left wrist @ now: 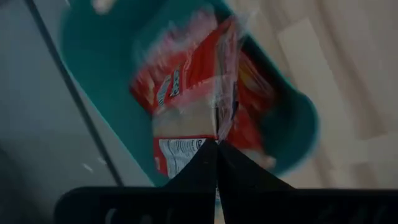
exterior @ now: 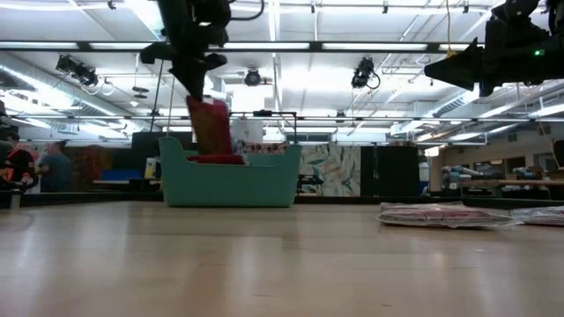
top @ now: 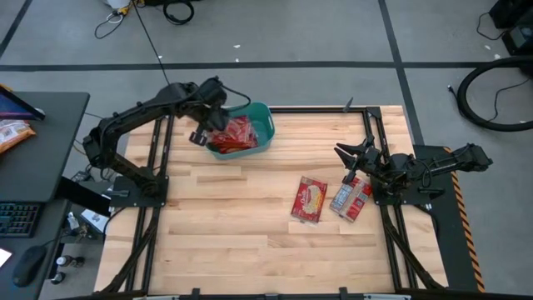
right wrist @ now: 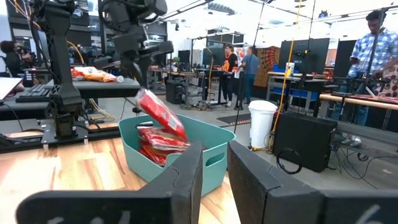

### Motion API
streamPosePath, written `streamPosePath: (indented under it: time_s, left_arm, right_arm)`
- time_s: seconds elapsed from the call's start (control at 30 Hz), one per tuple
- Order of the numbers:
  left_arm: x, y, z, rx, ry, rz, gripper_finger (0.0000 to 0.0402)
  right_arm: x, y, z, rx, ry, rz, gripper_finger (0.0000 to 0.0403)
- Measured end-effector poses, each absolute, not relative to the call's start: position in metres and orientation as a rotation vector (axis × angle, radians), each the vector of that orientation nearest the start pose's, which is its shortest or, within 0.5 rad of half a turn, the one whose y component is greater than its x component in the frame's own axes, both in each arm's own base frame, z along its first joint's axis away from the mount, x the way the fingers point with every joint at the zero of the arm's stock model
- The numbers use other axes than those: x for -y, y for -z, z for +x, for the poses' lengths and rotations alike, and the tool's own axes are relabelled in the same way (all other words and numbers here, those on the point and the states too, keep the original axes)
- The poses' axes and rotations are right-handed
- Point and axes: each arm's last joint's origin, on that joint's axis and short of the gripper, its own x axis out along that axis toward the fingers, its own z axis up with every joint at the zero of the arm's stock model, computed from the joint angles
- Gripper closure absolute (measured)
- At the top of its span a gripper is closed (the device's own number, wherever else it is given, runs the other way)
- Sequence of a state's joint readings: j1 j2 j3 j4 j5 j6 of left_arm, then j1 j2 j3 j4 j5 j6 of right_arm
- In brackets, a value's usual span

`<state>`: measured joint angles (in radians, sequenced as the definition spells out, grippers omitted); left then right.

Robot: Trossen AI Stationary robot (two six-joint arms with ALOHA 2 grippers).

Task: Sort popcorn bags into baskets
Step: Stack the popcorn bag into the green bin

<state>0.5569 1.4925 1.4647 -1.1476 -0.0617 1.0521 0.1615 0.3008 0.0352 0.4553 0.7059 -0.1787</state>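
The teal basket [top: 260, 125] [exterior: 231, 180] [right wrist: 214, 146] stands near the table's far edge and has several red popcorn bags [right wrist: 158, 146] lying in it. My left gripper [top: 208, 125] [exterior: 198, 77] [left wrist: 216, 155] hangs over the basket, shut on one more red bag [exterior: 210, 128] [right wrist: 161, 111]. Two bags [top: 310, 200] [top: 351, 200] lie flat on the wood at the right. My right gripper [top: 351, 154] [right wrist: 214, 177] hovers open above the table near them, touching nothing. My left gripper pinches the red bag by its upper end [left wrist: 214, 134] between the two shut fingers, coming from above and pointing down. The bag hangs tilted below the fingers, with its lower end [right wrist: 179, 132] inside the basket, just over the bags lying there; whether it touches them I cannot tell.
A desk left of the table carries an orange-yellow snack bag [top: 12, 133], a keyboard and a mouse. Bare wood lies in the table's middle and near half [top: 241, 233]. People stand in the room beyond the far edge [right wrist: 239, 65].
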Motion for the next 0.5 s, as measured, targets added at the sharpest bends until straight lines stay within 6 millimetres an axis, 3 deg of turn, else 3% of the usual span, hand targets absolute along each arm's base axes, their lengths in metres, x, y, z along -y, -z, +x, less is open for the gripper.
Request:
streamPosePath:
  time_s: [0.27, 0.5]
  left_arm:
    - [-0.164, -0.34, 0.253, -1.06, 0.104, 0.729, 0.0395]
    - [-0.179, -0.324, 0.245, -1.151, 0.149, 0.629, 0.0398]
  right_arm:
    - [0.001, -0.192, 0.11, 0.125, 0.557, -0.093, 0.0322]
    - [0.001, -0.192, 0.11, 0.125, 0.556, -0.093, 0.0322]
